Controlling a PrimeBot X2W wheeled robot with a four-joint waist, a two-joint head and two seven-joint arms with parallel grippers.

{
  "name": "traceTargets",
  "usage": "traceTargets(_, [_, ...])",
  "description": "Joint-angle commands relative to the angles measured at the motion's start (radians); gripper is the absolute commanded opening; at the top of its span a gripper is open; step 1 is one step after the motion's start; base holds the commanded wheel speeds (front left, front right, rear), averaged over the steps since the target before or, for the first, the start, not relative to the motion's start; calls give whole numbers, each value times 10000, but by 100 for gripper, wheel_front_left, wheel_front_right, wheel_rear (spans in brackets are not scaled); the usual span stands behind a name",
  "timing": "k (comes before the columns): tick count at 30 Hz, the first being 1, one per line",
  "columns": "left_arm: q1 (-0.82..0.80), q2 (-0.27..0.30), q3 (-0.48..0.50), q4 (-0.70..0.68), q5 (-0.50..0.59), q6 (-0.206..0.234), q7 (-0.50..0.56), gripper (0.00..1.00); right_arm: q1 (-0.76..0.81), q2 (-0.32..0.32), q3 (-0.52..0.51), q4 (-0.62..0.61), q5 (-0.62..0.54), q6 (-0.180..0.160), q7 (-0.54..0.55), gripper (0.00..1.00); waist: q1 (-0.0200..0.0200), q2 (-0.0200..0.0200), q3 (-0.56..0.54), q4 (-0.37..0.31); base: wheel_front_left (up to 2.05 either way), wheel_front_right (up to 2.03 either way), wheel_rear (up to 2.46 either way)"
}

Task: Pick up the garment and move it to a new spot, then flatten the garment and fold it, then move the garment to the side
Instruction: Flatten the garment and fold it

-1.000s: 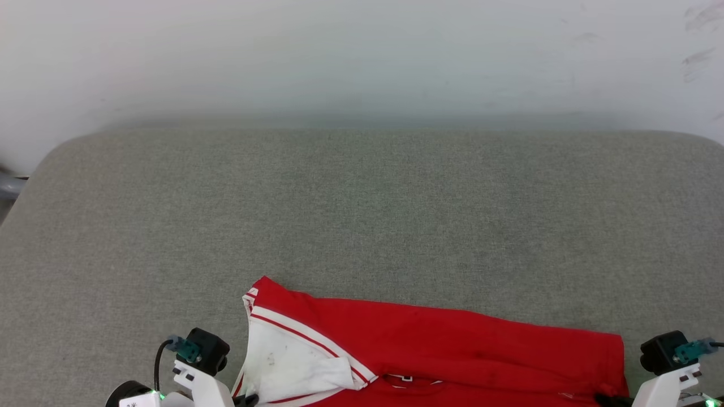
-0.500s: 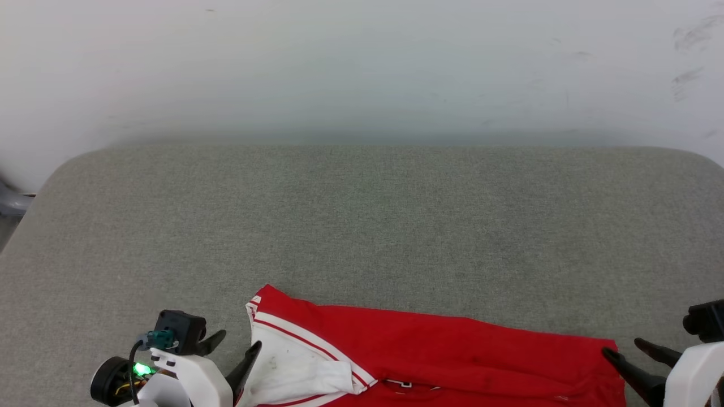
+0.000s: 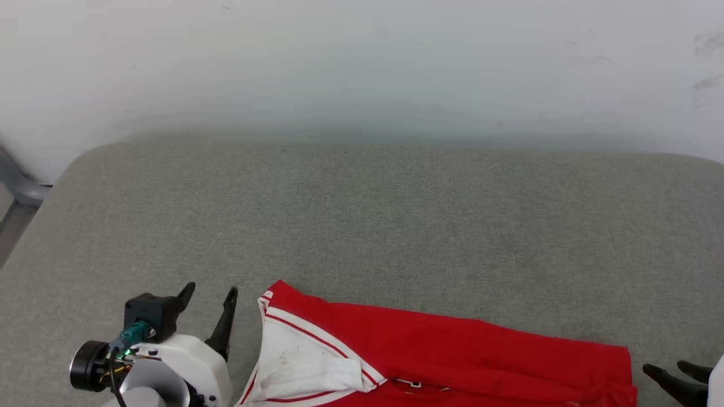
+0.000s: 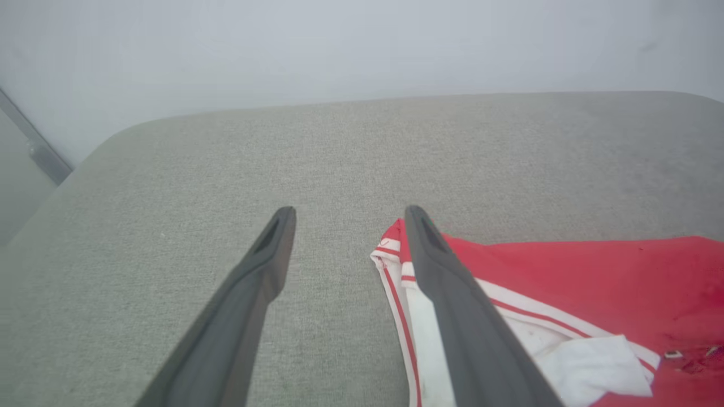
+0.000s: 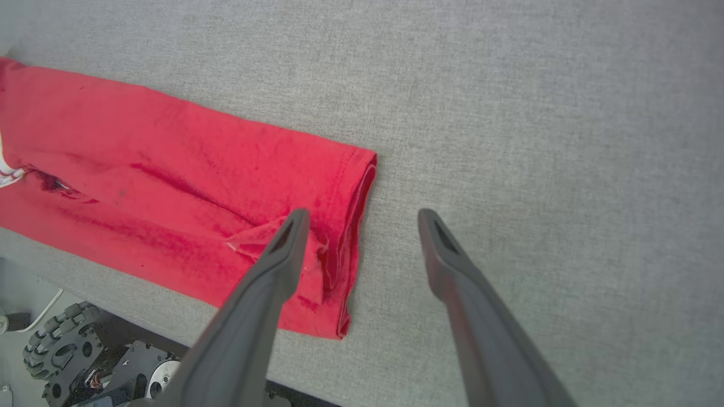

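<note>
Both claws have just let go: jaws spread wide, nothing between them. Left gripper (image 3: 210, 291) now sits just beside the garment's (image 3: 452, 356) sleeve end, clear of the cloth. Right gripper (image 3: 664, 368) sits just off its hem end. A second ago both were pinched shut at the garment's near edge. Garment lies folded lengthwise as a long red band at the near edge of the grey pad (image 3: 362, 226), with a white sleeve on top. Looks like a fold just laid; a second fold or the shift aside remains.
</note>
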Motion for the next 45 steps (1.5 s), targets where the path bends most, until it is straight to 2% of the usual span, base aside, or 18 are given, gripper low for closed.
traceTargets(1, [282,-197,485,-110,391,140,-64,100,-59,42,-2,166,115,-9,73,100,0,0,48,118,0,0,0])
traceTargets(7, [1398,-938,2368,-407,1997,340,-70,100,-131,245,271,742,362,-9,268,100,0,0,215,462,0,0,0])
traceTargets(15, [2865,-2017,4800,-896,4024,164,-71,100,-365,566,780,1355,693,-9,180,100,0,0,545,799,0,0,0])
traceTargets(23, [4172,-3409,6810,-1423,5616,-472,-72,100,-622,971,1775,1676,1044,-8,-8,100,0,0,646,969,0,0,0])
traceTargets(32, [4811,-4713,7835,-1350,7320,-1460,-72,100,-823,1098,2775,2170,1386,-5,-380,100,0,0,607,1064,0,0,0])
traceTargets(33, [4836,-4831,7902,-1325,7490,-1564,-72,100,-847,1068,2856,2192,1411,-5,-433,36,0,0,602,1062,0,0,0])
traceTargets(34, [4843,-4952,7968,-1306,7643,-1669,-72,100,-875,1043,2942,2212,1442,-5,-496,0,0,0,601,1060,0,0,0])
traceTargets(45, [5031,-5844,8724,-1084,8955,-2471,-73,100,-1285,179,3055,2293,1974,-14,-1567,0,0,0,390,842,0,0,0])
